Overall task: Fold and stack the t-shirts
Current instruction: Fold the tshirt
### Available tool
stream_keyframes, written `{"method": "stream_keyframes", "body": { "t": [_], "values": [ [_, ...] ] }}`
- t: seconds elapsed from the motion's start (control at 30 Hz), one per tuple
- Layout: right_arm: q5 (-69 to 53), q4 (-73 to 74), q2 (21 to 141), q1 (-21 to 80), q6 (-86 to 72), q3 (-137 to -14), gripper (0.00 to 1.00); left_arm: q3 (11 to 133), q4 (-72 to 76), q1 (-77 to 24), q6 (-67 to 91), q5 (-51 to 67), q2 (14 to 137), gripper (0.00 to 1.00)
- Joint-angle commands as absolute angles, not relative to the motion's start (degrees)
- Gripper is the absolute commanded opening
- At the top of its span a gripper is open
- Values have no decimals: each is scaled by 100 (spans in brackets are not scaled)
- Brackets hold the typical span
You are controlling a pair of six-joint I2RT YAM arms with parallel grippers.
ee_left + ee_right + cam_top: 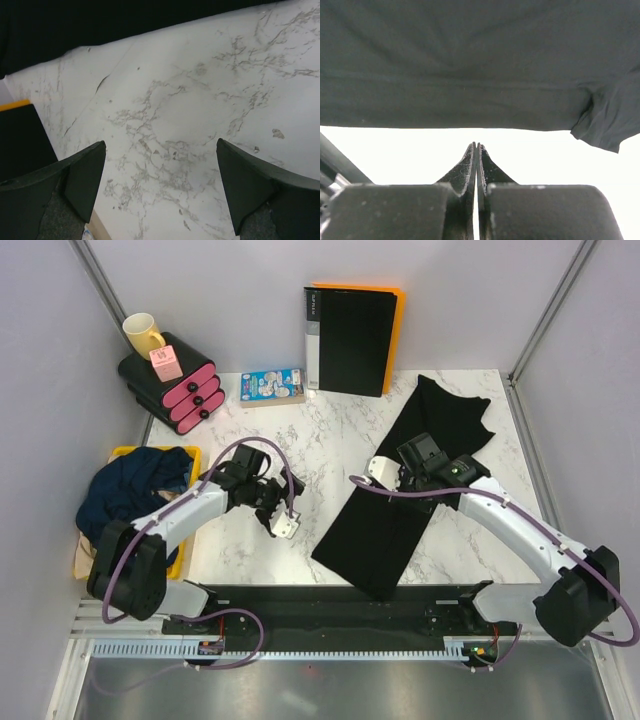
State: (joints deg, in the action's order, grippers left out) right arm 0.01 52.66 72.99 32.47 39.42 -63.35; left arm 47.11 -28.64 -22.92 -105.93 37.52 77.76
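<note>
A black t-shirt lies folded into a long strip, running diagonally across the right half of the marble table. My right gripper hovers at the strip's right edge. In the right wrist view its jaws are pressed together with nothing between them, and the black cloth lies just ahead. My left gripper hangs over bare marble left of the shirt, its fingers spread wide and empty. A navy t-shirt is bunched in a yellow bin, with tan cloth under it.
A black binder with an orange back stands at the rear. A colourful book lies left of it, and a black-and-pink stack with a yellow mug sits at the back left. The yellow bin is beside the left arm.
</note>
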Motion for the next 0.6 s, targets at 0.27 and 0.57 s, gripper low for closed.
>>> {"method": "stream_keyframes", "body": {
  "t": [0.27, 0.57],
  "values": [
    [281, 3551, 7848, 3155, 4298, -5484, 0, 5352, -2918, -2593, -11373, 4192, 8289, 97],
    [35, 3147, 9096, 3138, 4131, -5994, 0, 5221, -2936, -2593, -11198, 4104, 7849, 97]
  ]
}}
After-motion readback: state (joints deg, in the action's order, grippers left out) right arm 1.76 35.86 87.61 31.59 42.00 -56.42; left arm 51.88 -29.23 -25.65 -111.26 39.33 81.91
